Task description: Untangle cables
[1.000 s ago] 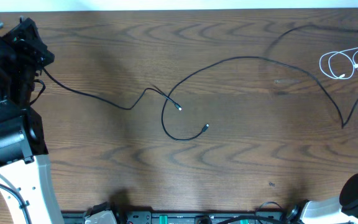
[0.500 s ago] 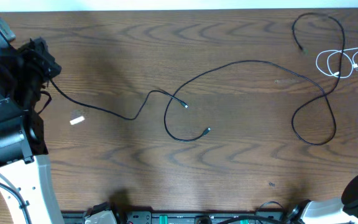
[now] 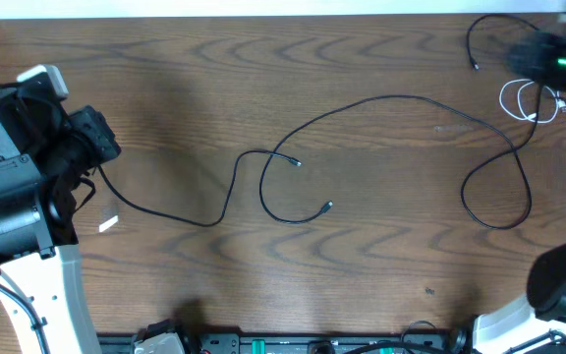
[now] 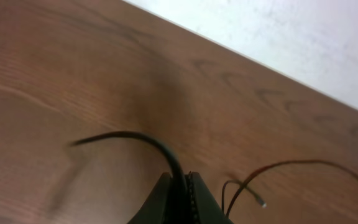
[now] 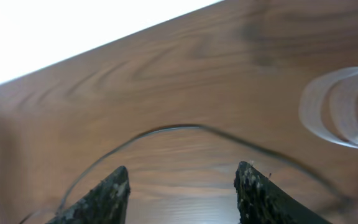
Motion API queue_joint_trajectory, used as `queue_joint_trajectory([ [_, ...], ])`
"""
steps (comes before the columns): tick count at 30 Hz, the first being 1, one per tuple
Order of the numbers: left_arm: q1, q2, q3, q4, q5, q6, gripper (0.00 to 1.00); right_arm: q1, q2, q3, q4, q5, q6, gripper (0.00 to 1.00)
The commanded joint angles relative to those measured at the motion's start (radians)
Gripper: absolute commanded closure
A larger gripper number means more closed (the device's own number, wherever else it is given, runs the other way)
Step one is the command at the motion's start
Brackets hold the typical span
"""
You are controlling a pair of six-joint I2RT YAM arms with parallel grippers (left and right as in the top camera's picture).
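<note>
Labels first: the only candidate was a small white tag (image 3: pixel 109 224) on the table (image 3: pixel 165 79), near my left claw (image 4: pixel 179 182), on my side of it and close beside the cable. Too small to read. My right arm showed a green light (image 3: pixel 563 64), but it was too blurred to make out any marking there.

Left claw: jaws fully closed, pinching the first black cable (image 3: pixel 204 222) between the tips. From the claw the cable dropped to the table, sagged toward me, kinked back up and finished at its end plug (image 3: pixel 298 163), well out from the claw near mid-table. Thin, black, slack.

Second black cable (image 3: pixel 391 96): thin and much longer. Its near plug (image 3: pixel 329 205) lay just past the first cable's end plug. From there it curled back, crossed the first cable just short of that plug, and arced across toward my right claw (image 5: pixel 183 168). It made a loose loop on my side of that claw, climbed past it and hooked round to its far plug (image 3: pixel 475 67), just inboard of the claw.

Right claw: jaws apart, nothing between them. A stretch of black cable lay on the table just beyond the tips, not touching.

White cable (image 3: pixel 531 98): short, thin, coiled in loose rings right beside the right claw. The second black cable met the coil's edge; couldn't tell if it ran over or under.
</note>
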State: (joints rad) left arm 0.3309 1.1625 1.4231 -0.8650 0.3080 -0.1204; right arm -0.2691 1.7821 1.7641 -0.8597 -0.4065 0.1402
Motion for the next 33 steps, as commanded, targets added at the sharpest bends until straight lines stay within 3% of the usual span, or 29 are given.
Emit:
queue_joint_trajectory([
  [1, -0.002, -0.007, 0.019, -0.045, -0.070, 0.043, 0.92, 0.188, 0.061, 0.005, 0.007, 0.011, 0.035, 0.48],
  [2, -0.002, -0.007, 0.019, -0.065, -0.172, 0.000, 0.92, 0.264, 0.102, 0.005, 0.024, 0.023, 0.050, 0.48],
  [6, -0.002, -0.007, 0.019, -0.100, -0.322, -0.076, 0.92, 0.416, 0.203, 0.005, 0.087, 0.059, 0.080, 0.48],
  [10, -0.002, -0.007, 0.019, -0.114, -0.327, -0.077, 0.93, 0.541, 0.285, 0.005, 0.181, 0.080, 0.087, 0.47],
  [17, -0.002, -0.007, 0.019, -0.122, -0.327, -0.077, 0.92, 0.739, 0.410, 0.005, 0.309, 0.312, 0.030, 0.43],
  [33, -0.002, -0.007, 0.019, -0.122, -0.320, -0.076, 0.92, 0.835, 0.555, 0.005, 0.329, 0.462, 0.039, 0.48],
])
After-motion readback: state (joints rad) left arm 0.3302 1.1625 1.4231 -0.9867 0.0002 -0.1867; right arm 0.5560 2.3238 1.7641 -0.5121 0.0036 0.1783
